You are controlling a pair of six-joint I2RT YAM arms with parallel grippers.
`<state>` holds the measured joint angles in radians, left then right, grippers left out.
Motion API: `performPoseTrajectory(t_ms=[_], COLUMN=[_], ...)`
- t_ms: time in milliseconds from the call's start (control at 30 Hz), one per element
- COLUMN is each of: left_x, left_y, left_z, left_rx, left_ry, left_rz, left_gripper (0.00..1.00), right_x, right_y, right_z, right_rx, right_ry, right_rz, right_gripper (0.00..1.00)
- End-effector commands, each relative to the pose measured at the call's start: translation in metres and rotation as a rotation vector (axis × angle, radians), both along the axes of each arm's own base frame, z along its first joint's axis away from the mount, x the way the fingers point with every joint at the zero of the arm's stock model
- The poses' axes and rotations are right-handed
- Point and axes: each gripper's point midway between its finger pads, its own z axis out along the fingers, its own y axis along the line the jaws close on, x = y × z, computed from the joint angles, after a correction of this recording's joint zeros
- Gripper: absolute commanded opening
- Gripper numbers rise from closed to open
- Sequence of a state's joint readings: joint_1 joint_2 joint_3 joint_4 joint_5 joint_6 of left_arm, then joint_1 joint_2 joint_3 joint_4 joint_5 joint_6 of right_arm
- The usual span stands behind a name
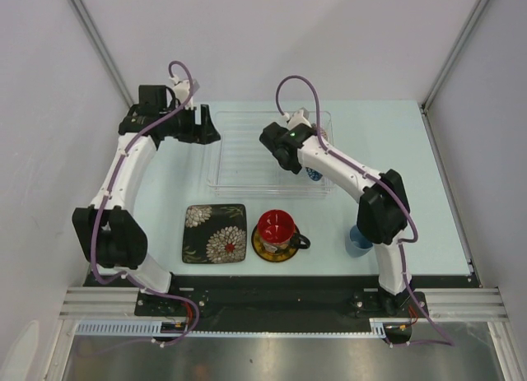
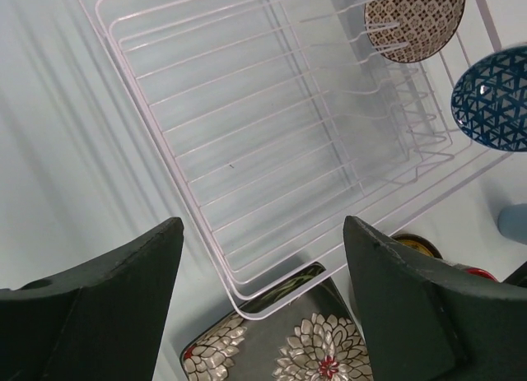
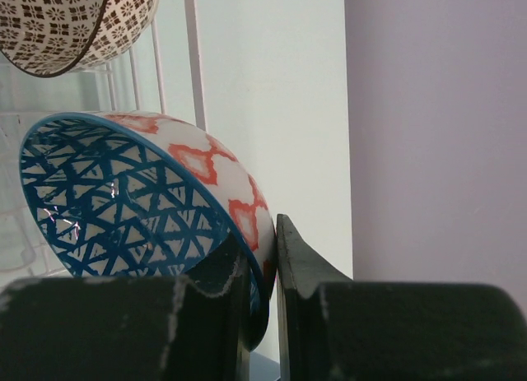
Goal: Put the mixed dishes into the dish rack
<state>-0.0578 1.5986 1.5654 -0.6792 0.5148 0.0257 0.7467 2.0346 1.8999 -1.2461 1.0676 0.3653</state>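
Placement of the blue patterned bowl (image 1: 314,174) is the step in hand, I judge: from above, the right gripper (image 1: 306,164) holds it at the right end of the dish rack (image 1: 243,155), toward the far edge of the tabletop (image 1: 395,151), with the black floral plate (image 1: 215,233), red-inside cup (image 1: 277,226) on its saucer (image 1: 265,251) and light blue cup (image 1: 357,243) (half hidden by the right arm (image 1: 379,204)) along the near edge. Left wrist view: the left gripper (image 2: 263,233) has its jaws wide apart and empty over the rack's bare ribs (image 2: 272,159). Right wrist view: the jaws are clamped on the tilted bowl's rim beside the beige patterned bowl (image 3: 74,23), so the next move calls for release once it leans settled.
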Motion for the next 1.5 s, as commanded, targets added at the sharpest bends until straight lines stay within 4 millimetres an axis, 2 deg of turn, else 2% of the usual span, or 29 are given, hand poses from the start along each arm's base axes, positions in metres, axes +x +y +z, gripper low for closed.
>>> performPoseTrajectory(t_ms=[0,233,333,500,533,633,733,833,933,1033,1200,1300,1367,1400,1467], left_x=[-0.01,-0.011,-0.011,-0.014,-0.012,-0.014,-0.015,-0.015,-0.014,-0.014,-0.014,-0.019,-0.032,-0.037,-0.062], left_y=[0.001,0.008,0.012,0.012,0.024,0.028,0.034,0.036,0.036,0.034,0.037,0.046,0.058,0.066,0.083], left_z=[0.014,0.007,0.006,0.004,0.005,0.002,0.0,-0.001,0.0,0.002,0.004,0.001,-0.01,-0.02,-0.046], left_rx=[-0.029,-0.052,-0.052,-0.045,-0.043,-0.042,-0.039,-0.034,-0.039,-0.05,-0.039,0.026,0.098,0.171,0.274], left_ry=[-0.044,-0.032,-0.03,-0.023,-0.028,-0.024,-0.02,-0.023,-0.026,-0.026,-0.031,-0.046,-0.015,-0.02,0.046], left_rz=[-0.012,0.0,0.003,-0.001,0.029,0.037,0.046,0.05,0.048,0.048,0.058,0.042,0.032,-0.017,-0.073], left_gripper=[0.83,0.82,0.81,0.82,0.82,0.81,0.81,0.8,0.8,0.8,0.79,0.79,0.79,0.77,0.76], right_x=[0.012,0.017,0.019,0.021,0.022,0.022,0.022,0.02,0.017,0.014,0.012,0.006,0.003,-0.002,-0.007], right_y=[-0.01,-0.019,-0.013,-0.005,-0.003,0.005,0.01,0.013,0.018,0.021,0.022,0.02,0.021,0.019,0.015], right_z=[0.001,-0.018,-0.026,-0.054,-0.061,-0.069,-0.067,-0.061,-0.058,-0.056,-0.026,0.022,0.046,0.066,0.087], right_rx=[-0.051,-0.08,-0.069,-0.067,-0.067,-0.047,-0.038,-0.029,-0.008,0.001,0.015,0.101,0.168,0.218,0.274], right_ry=[-0.054,-0.019,-0.001,0.069,0.087,0.11,0.107,0.098,0.103,0.104,0.039,-0.054,-0.101,-0.142,-0.203], right_rz=[-0.043,-0.064,-0.057,-0.047,-0.045,-0.033,-0.026,-0.016,-0.002,0.008,0.019,0.023,0.031,0.033,0.031], right_gripper=[0.0,0.0,0.0,0.0,0.0,0.0,0.11,0.31,0.58,0.68,0.71,0.73,0.75,0.76,0.78])
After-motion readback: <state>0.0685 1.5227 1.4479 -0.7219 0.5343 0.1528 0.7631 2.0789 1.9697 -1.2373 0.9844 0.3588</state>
